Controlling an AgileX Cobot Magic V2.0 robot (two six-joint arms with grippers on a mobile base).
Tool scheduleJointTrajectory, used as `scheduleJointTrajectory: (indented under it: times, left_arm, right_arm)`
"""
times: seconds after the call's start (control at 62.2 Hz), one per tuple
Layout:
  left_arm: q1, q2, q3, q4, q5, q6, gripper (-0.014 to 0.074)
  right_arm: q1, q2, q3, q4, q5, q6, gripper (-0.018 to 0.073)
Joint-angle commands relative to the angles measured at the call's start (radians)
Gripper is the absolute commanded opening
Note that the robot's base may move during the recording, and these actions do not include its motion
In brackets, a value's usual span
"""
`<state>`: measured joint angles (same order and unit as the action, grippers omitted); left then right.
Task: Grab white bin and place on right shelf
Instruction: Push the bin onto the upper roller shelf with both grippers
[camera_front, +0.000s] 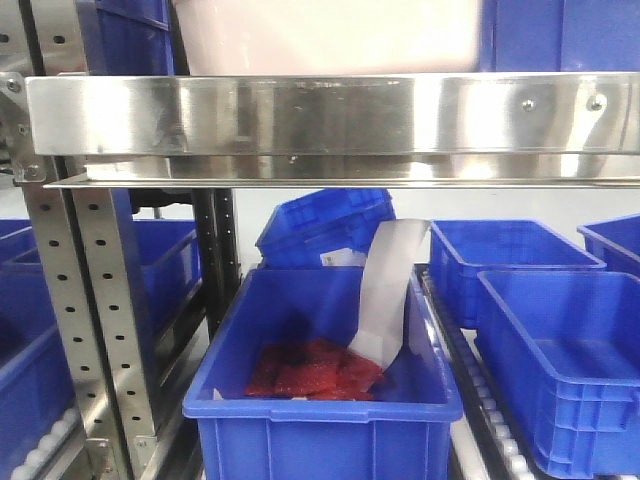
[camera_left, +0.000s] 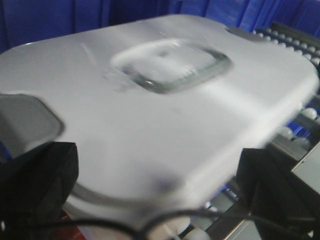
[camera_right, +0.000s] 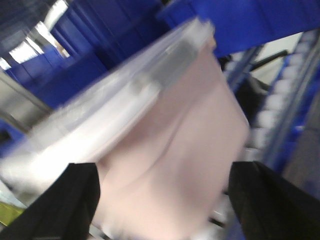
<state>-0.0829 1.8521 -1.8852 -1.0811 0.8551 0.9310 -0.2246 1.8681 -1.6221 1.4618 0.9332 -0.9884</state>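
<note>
Jaws of left claw (camera_left: 157, 167) and right claw (camera_right: 165, 175) spread wide around white bin (camera_left: 165, 115), above right shelf (camera_front: 330, 115) rail; grip uncertain.

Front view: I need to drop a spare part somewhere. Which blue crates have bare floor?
The front right crate and the crate behind it show bare floors, as far as they are in view. The centre crate is crowded: red packets and a white strip fill its near half.

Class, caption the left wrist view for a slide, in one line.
Lidded white bin, grey handle recess on top, framed by the left gripper.
</note>
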Motion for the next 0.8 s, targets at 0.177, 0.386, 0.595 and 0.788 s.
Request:
scheduleJointTrajectory:
  times: [0.177,0.386,0.595,0.788]
  left_arm:
    - [-0.009,-0.135,-0.115,0.031,0.104,-0.034,0.0447]
    - [-0.009,-0.226,-0.115,0.031,0.248,-0.086,0.0165]
    - [-0.009,-0.284,-0.115,0.050,0.381,-0.128,-0.0115]
    - [-0.016,-0.313,-0.086,0.277,0.449,-0.275,-0.0118]
  right_arm:
    - [-0.006,-0.185,-0.069,-0.061,0.054,-0.014,0.0503]
    - [-0.006,-0.311,-0.068,-0.061,0.146,0.030,0.0122]
    - [-0.006,-0.475,0.044,-0.062,0.155,0.062,0.0068]
    - [-0.006,-0.692,0.337,-0.205,-0.004,0.062,0.0068]
